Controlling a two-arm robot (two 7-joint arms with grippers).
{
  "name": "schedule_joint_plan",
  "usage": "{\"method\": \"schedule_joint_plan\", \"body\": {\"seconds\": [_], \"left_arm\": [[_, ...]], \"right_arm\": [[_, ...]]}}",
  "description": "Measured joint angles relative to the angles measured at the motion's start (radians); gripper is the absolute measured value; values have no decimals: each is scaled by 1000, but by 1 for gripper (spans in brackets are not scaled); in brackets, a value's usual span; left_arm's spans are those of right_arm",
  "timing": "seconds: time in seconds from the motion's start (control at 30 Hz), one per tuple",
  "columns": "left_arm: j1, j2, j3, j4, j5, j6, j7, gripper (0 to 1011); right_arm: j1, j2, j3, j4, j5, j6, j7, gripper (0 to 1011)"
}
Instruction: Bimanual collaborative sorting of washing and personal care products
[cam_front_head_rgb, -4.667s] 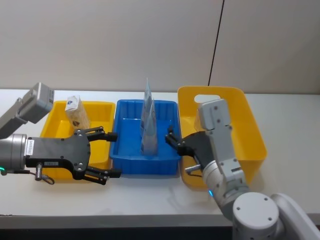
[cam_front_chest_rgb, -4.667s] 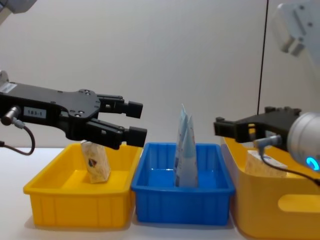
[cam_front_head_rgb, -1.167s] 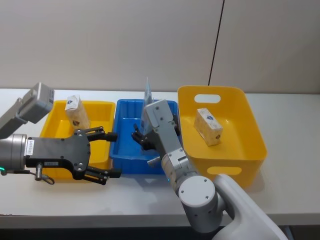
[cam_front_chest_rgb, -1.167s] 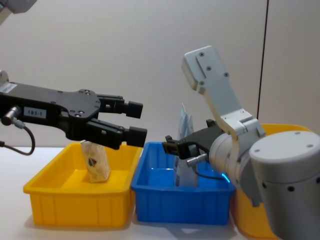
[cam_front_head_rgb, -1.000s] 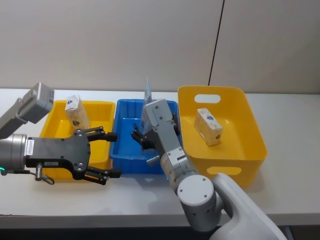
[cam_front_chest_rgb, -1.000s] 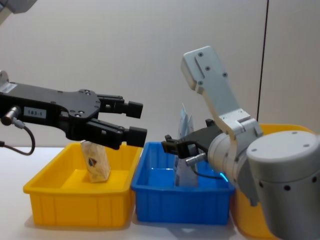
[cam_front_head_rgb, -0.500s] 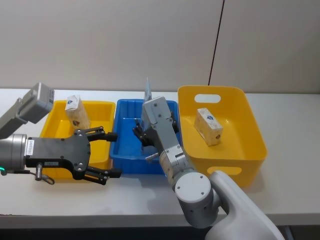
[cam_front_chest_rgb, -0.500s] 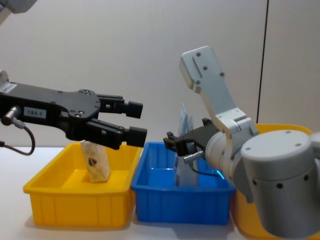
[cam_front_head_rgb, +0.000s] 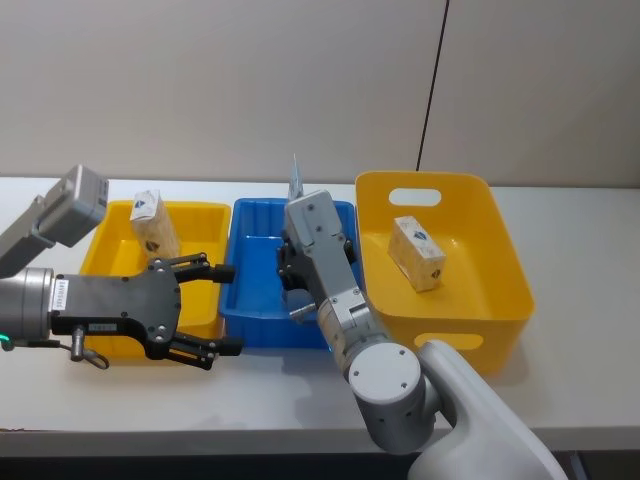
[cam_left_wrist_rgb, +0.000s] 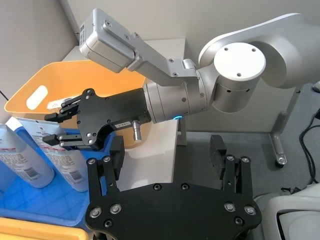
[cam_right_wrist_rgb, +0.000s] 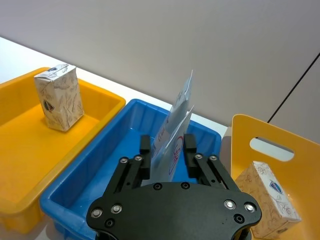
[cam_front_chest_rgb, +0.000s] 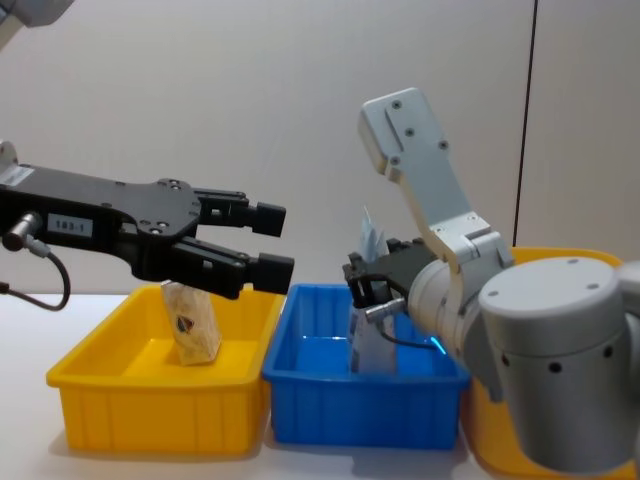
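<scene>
Two tall pale blue-white pouches stand upright in the blue bin. My right gripper reaches into that bin, its fingers closed in on both sides of the nearer pouch. A small beige pack stands in the left yellow bin. A cream patterned pack lies in the right yellow bin. My left gripper hangs open and empty over the left bin's front right corner.
The three bins stand side by side on a white table, against a plain wall behind. My right forearm crosses the blue bin's front edge. Bare tabletop lies in front of the bins and to the right of the large yellow one.
My right arm swung from the right yellow bin to the blue bin, leaving the cream pack behind. In the last half second its fingers closed in on the pouch. The left arm held still.
</scene>
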Motion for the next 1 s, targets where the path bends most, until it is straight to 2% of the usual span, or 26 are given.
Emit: {"method": "schedule_joint_plan", "body": {"seconds": [0.03, 0.1, 0.13, 0.27, 0.4, 0.5, 1.0], "left_arm": [[0, 0, 0, 0, 0, 0, 0, 1001], [0, 0, 0, 0, 0, 0, 0, 1001], [0, 0, 0, 0, 0, 0, 0, 1001], [0, 0, 0, 0, 0, 0, 0, 1001], [0, 0, 0, 0, 0, 0, 0, 1001], [0, 0, 0, 0, 0, 0, 0, 1001], [0, 0, 0, 0, 0, 0, 0, 1001]], "right_arm": [[0, 0, 0, 0, 0, 0, 0, 389], [-1, -1, 2, -2, -1, 0, 1, 329], [-2, -2, 3, -4, -1, -1, 2, 268], [-5, -3, 6, -8, -2, -1, 5, 173], [-9, -5, 9, -13, -3, -1, 7, 33], [-12, -6, 12, -17, -4, -1, 9, 2], [-26, -9, 25, -35, -11, 1, 16, 0]]}}
